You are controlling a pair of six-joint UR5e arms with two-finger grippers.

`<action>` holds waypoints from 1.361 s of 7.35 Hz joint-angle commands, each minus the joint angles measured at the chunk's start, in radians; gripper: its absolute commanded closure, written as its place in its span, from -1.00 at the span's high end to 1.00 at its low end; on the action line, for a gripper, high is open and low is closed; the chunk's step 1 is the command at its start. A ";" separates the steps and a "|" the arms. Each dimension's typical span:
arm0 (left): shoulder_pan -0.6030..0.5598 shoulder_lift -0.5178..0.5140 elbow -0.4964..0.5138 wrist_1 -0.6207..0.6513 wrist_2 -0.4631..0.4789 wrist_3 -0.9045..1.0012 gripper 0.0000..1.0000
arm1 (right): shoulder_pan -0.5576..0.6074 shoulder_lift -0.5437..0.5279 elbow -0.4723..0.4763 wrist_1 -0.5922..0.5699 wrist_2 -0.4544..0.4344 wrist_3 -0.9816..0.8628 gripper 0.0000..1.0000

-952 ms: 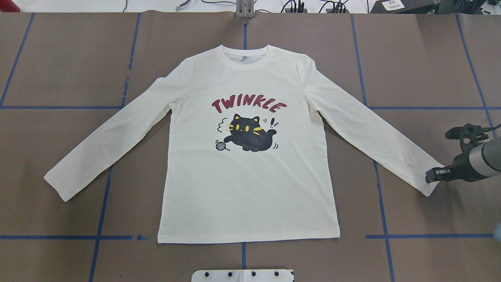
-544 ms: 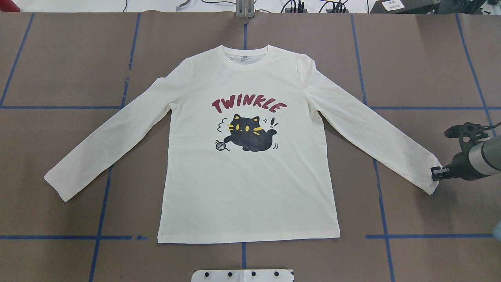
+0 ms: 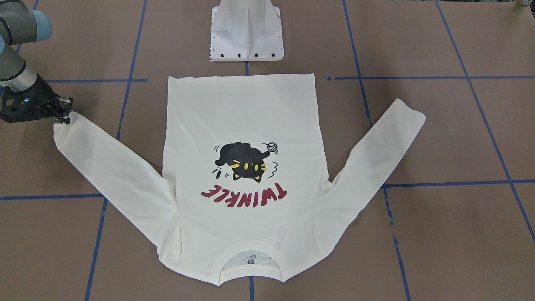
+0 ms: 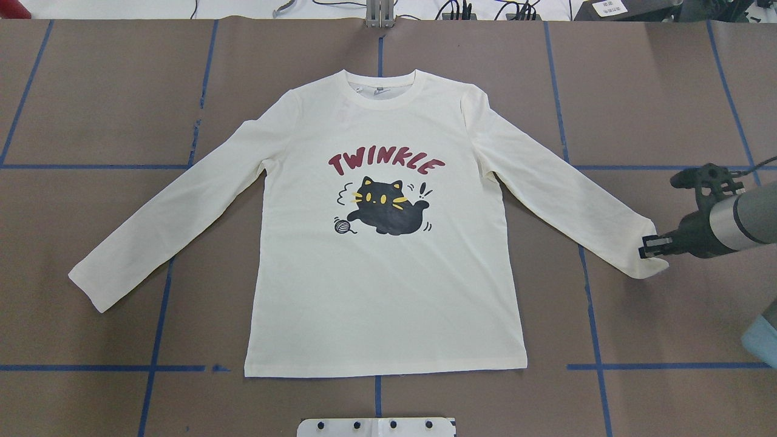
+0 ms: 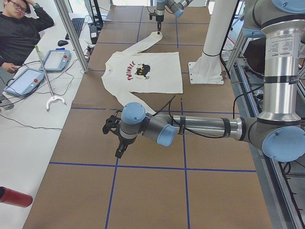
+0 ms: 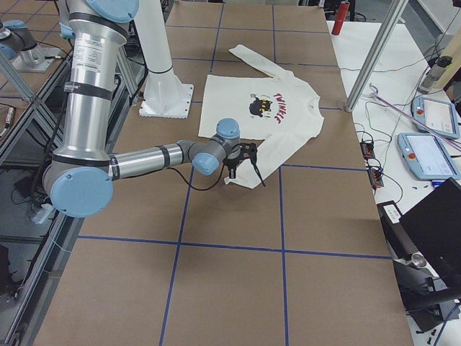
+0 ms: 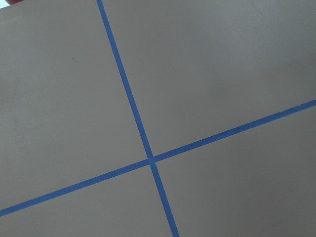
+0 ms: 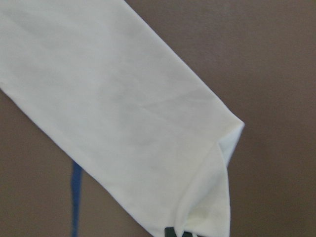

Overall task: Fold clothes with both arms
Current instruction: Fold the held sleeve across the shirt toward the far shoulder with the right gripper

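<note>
We see the shirt lying flat, print up, in the middle of the table, its neck away from the robot's base and its 2 sleeves spread wide. The right gripper is clamped on the cuff of the sleeve on its side, puckering the cloth. The left gripper hangs over the blue tape, well apart from the shirt; we cannot tell whether it is apart or together.

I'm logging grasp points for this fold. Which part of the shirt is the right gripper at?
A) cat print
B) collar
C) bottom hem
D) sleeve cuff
D: the right gripper is closed on a corner of the sleeve cuff of the shirt, at the far end of the sleeve on the robot's right.
</note>
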 commanded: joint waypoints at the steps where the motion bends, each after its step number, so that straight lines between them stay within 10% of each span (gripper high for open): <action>1: 0.000 -0.003 -0.002 0.000 -0.008 -0.001 1.00 | 0.048 0.263 -0.009 -0.127 0.050 0.069 -1.00; 5: 0.000 0.000 -0.011 0.000 -0.009 -0.001 1.00 | 0.056 0.953 -0.454 -0.195 0.069 0.280 -1.00; 7: 0.000 0.002 -0.013 0.000 -0.009 -0.001 1.00 | -0.005 1.287 -0.835 -0.180 0.041 0.268 -1.00; 10: -0.002 0.002 -0.017 0.001 -0.022 -0.001 1.00 | -0.195 1.329 -0.951 -0.027 -0.224 0.272 -1.00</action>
